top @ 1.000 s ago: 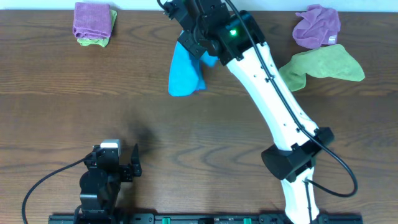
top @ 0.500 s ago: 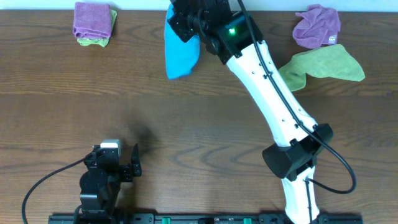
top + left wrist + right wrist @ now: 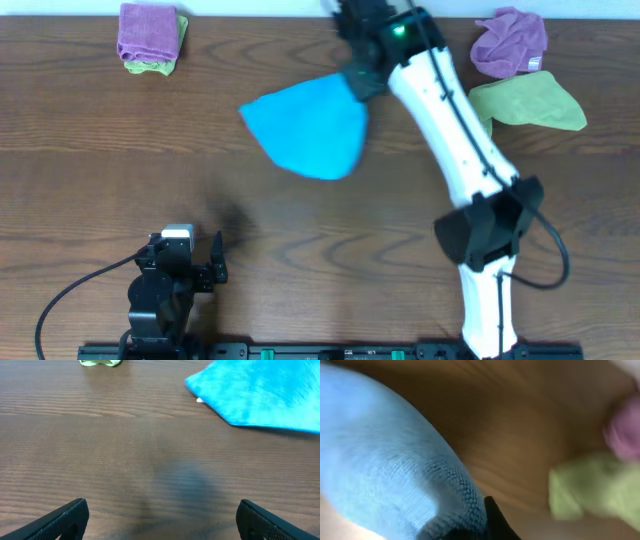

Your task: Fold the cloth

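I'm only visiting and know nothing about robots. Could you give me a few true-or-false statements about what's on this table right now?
1. The left gripper is open and empty. True.
2. The blue towel is neatly folded. False: it is fanned out wide.
3. A purple cloth sits on a green cloth at the far left. True.
4. The left gripper touches the blue towel. False: bare table lies between them.

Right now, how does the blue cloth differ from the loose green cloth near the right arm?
The blue cloth is sky blue; the green cloth is lime. The blue cloth spreads out smooth like a fan, while the green cloth lies rumpled beside a purple cloth. Neither is neatly folded.
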Tool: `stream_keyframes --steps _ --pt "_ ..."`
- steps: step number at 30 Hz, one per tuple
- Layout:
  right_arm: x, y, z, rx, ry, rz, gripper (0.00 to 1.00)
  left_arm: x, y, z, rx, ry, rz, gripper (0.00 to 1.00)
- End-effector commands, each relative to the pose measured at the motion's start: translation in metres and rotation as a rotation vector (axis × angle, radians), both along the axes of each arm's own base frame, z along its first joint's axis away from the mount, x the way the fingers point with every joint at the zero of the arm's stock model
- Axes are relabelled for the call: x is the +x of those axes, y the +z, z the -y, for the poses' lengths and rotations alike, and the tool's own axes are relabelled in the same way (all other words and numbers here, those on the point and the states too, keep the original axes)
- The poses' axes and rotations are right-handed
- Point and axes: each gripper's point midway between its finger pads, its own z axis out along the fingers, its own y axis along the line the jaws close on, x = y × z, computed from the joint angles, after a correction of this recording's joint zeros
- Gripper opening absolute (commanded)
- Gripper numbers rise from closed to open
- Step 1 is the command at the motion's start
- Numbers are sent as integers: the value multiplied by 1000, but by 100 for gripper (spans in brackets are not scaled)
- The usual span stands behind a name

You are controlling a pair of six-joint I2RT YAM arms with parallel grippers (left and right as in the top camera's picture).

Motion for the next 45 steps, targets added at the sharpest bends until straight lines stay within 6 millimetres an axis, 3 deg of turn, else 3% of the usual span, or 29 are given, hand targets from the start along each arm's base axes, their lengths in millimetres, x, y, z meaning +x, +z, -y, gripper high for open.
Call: stream_keyframes --steps 1,3,6,8,12,15,16,17,18,22,26,29,33,35,39,41,45 --pt "4 -42 67 -149 -253 -64 30 0 -4 -2 -4 15 -5 95" --pt "-1 -59 83 -166 -318 -122 59 0 -4 -2 -4 15 -5 95" --pt "-6 -74 85 -155 -338 -176 60 0 -4 -2 -4 15 -5 95" --pt "-9 -78 69 -95 -314 -202 61 0 -4 -2 -4 15 -5 95" --pt "-23 -84 3 93 -49 -303 41 0 -4 -2 -4 15 -5 95" --pt "-28 -84 -32 123 129 -298 34 0 -4 -2 -4 15 -5 95" --pt "-29 -84 -38 114 169 -292 23 0 -4 -2 -4 15 -5 95" --pt "-30 -84 -44 111 194 -288 2 0 -4 -2 -4 15 -4 95" --pt "-31 -86 -49 113 202 -287 1 0 -4 -2 -4 15 -5 95" --pt "-32 -101 -46 107 196 -303 2 0 -4 -2 -4 15 -4 95" --pt "-50 -116 -45 187 221 -401 2 0 -4 -2 -4 15 -4 95" --pt "-50 -105 -45 209 224 -388 2 0 -4 -2 -4 15 -5 96" --pt "-53 -68 -44 224 254 -322 2 0 -4 -2 -4 15 -5 95" --pt "-57 -64 -42 223 270 -309 2 0 -4 -2 -4 15 -5 95" --pt "-77 -96 -31 215 260 -351 2 0 -4 -2 -4 15 -4 95" --pt "-90 -116 -32 244 263 -388 2 0 -4 -2 -4 15 -5 95" --pt "-97 -137 -36 244 274 -397 2 0 -4 -2 -4 15 -5 95"
